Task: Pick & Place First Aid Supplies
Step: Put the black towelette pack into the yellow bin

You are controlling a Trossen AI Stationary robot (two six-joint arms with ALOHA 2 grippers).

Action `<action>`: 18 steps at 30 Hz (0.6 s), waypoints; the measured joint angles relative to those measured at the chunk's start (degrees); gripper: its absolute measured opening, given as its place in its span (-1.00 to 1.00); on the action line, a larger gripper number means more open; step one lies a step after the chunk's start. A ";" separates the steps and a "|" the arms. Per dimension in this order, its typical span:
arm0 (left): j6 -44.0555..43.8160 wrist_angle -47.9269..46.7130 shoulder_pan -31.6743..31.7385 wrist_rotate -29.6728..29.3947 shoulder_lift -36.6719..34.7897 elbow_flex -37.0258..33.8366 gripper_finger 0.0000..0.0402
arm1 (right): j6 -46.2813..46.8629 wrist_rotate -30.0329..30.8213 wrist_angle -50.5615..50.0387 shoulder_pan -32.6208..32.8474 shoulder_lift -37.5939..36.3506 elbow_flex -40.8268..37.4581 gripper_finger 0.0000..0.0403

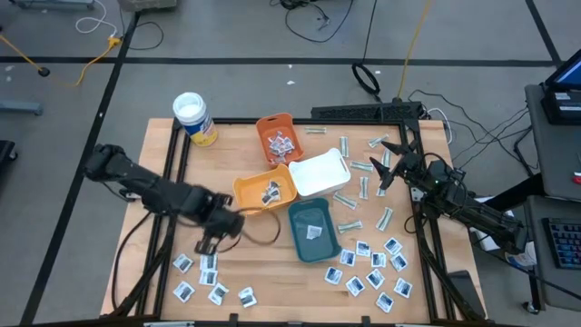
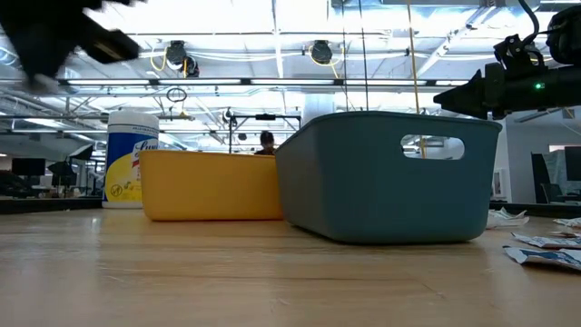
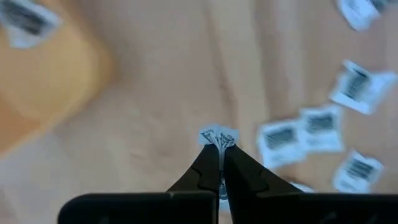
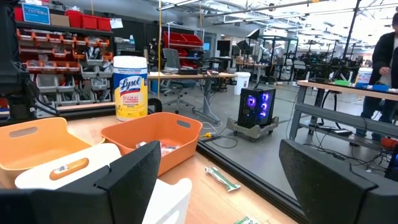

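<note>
Left gripper [image 3: 220, 144] lifted off the desk [image 1: 272, 263], fingers [image 3: 202, 171] pinching one white sachet [image 3: 217, 137].
Hovering beside the yellow tray [image 1: 254, 191]; right gripper [image 1: 390, 163] waiting wide open over the pale strips [image 1: 363, 186].

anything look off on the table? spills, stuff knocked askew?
No spill or damage shows. The trays are bunched at odd angles: the white tray is tilted, its corners against the yellow-orange tray and the teal tray. One strip lies apart at the table's far edge. The left gripper pinches a sachet.
</note>
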 joint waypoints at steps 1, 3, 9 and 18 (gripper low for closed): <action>0.60 0.11 1.75 -0.21 -0.02 0.00 -0.97 | 0.01 0.00 0.01 0.00 -0.02 0.00 0.60; 1.57 0.05 5.56 -0.26 -0.04 0.00 -0.97 | 0.01 0.00 0.00 0.01 -0.01 0.00 0.60; 4.71 0.13 17.82 -1.67 -0.02 0.02 -0.97 | 0.01 0.00 0.00 0.00 0.00 0.00 0.60; 4.60 1.85 30.45 -2.46 0.78 0.35 -0.97 | 0.00 0.00 0.01 0.01 -0.02 0.00 0.60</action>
